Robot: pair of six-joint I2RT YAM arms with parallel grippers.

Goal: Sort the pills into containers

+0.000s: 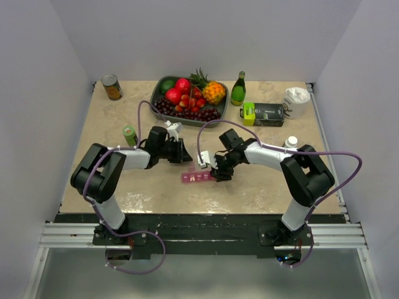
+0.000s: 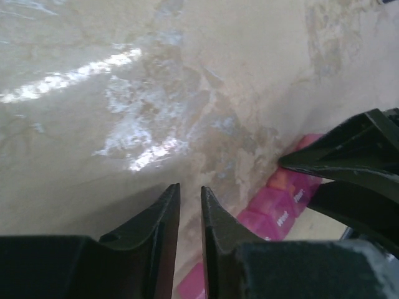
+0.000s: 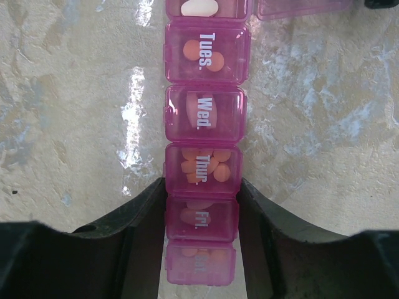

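The pink pill organizer (image 1: 197, 176) lies on the table in front of both arms. In the right wrist view it (image 3: 204, 118) runs straight away from me, lids marked Tues., Wed., Thur., Fri. and Sat. shut. Orange round pills (image 3: 212, 165) show in Tues., Thur. and Sat., and a pale oblong pill (image 3: 199, 113) in Wed. and Fri. The compartment beyond Tues. holds a white pill (image 3: 199, 6) with its lid (image 3: 299, 7) swung open. My right gripper (image 3: 201, 182) (image 1: 219, 171) clasps the strip at the Fri. compartment. My left gripper (image 2: 189, 187) (image 1: 184, 154) is nearly shut and empty, just behind the organizer (image 2: 283, 202).
A fruit tray (image 1: 163, 84), a can (image 1: 112, 87) and a green bottle (image 1: 238, 88) stand at the back. A black and green box (image 1: 265, 113) and a white cup (image 1: 297, 99) are back right. A white bottle (image 1: 290, 142) and a green-capped bottle (image 1: 129, 135) flank the arms.
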